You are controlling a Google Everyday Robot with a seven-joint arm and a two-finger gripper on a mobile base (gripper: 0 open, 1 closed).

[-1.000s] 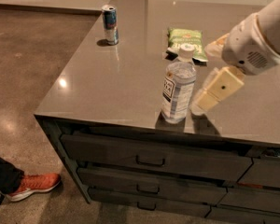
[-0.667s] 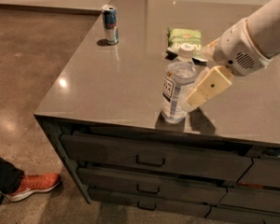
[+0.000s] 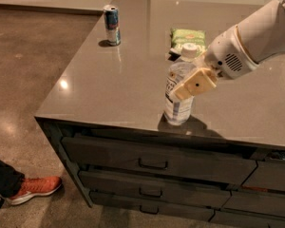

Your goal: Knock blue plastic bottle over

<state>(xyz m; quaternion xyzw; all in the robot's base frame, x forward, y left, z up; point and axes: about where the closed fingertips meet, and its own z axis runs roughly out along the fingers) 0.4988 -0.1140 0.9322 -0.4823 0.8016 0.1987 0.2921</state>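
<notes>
The tan two-finger gripper (image 3: 194, 83) on the end of the white robot arm (image 3: 256, 34) is seen laid against the upper part of the clear, bluish plastic water bottle with the white cap (image 3: 176, 107). The gripper is partly open, but whether it is being closed cannot be told. A second ago the gripper was held off to the right of the bottle, with a gap between them. It has since been moved to the left, and now the bottle's shoulder is partly covered by it, so contact seems to have been made. The bottle has not been shifted yet. It is still stood upright close to the front edge of the smooth grey counter (image 3: 109, 89), about halfway along the part of that edge that can be seen. So the task is judged to be not done, but a grasp looks to have been started. If the gripper is kept going to the left, the bottle may be tipped onto its side. Care may be needed, because the bottle could be rolled off the front edge once it is down. The slim blue-and-silver drink can (image 3: 112, 25) is left standing near the far left corner, well apart. A green snack packet (image 3: 187, 35) is laid farther back, behind the bottle.
</notes>
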